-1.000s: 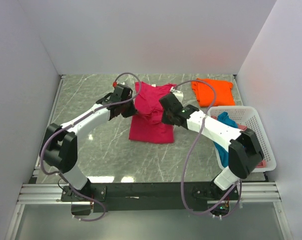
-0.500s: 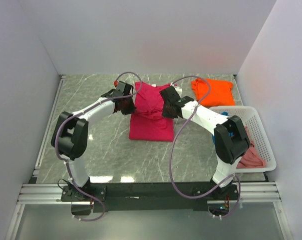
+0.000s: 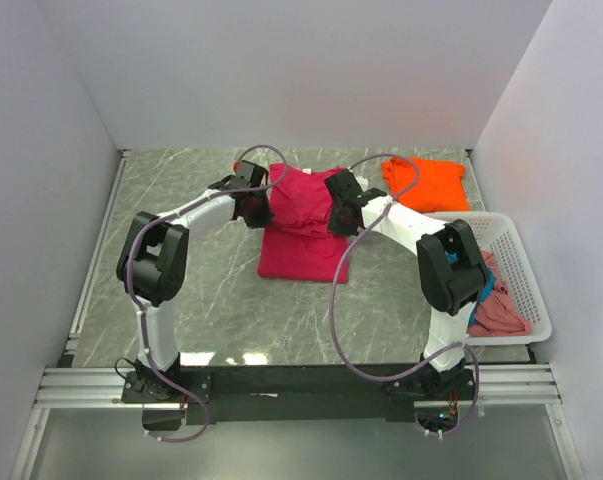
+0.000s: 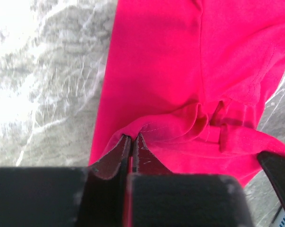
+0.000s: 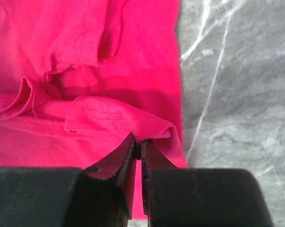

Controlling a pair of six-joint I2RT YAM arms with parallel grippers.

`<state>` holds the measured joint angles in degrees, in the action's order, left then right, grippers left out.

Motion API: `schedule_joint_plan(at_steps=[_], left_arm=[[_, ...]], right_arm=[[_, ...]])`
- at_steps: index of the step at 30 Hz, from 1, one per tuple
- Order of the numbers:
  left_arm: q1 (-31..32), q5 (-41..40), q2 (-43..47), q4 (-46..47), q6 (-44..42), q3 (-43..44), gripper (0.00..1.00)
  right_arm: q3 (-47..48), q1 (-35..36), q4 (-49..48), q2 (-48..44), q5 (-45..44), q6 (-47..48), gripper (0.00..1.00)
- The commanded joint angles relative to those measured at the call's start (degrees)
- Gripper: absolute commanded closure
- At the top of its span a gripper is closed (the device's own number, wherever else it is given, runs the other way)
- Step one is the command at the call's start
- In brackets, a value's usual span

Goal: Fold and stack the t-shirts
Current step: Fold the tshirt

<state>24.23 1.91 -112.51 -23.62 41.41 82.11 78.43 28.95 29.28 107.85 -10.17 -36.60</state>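
Note:
A crimson-magenta t-shirt (image 3: pixel 303 245) lies partly folded in the middle of the table, its far part bunched. My left gripper (image 3: pixel 262 208) is at the shirt's left edge, shut on a fold of the crimson cloth (image 4: pixel 180 71); the tips (image 4: pixel 132 137) pinch a stitched hem. My right gripper (image 3: pixel 335 217) is at the right edge, its jaws nearly together (image 5: pixel 138 142) with a fold of the same shirt (image 5: pixel 109 56) between the tips. An orange t-shirt (image 3: pixel 428 183) lies folded at the back right. A dusty pink tee (image 3: pixel 501 312) and a bit of teal-blue one (image 3: pixel 487 284) sit in the basket.
A white lattice basket (image 3: pixel 531 300) stands at the right edge of the marble table (image 3: pixel 201 290). White walls close the left, back and right sides. The arm cables loop above the shirt.
Both arms have come down, carrying the shirt's edges toward the table. The right arm has swung off the basket, uncovering the pink tee.

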Motion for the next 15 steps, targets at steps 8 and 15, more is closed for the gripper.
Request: schedule_joint_plan(at_steps=[8, 15], left_arm=[[-1.4, 4.3, -2.5, 1.3, -3.8, 9.7, 0.40], [-1.6, 2.4, 4.7, 1.9, -2.2, 2.6, 0.01]], right_arm=[[7.8, -4.5, -2.6, 3.9, 7.0, 2.6, 0.43], [-0.4, -4.3, -6.2, -3.4, 12.0, 2.8, 0.28]])
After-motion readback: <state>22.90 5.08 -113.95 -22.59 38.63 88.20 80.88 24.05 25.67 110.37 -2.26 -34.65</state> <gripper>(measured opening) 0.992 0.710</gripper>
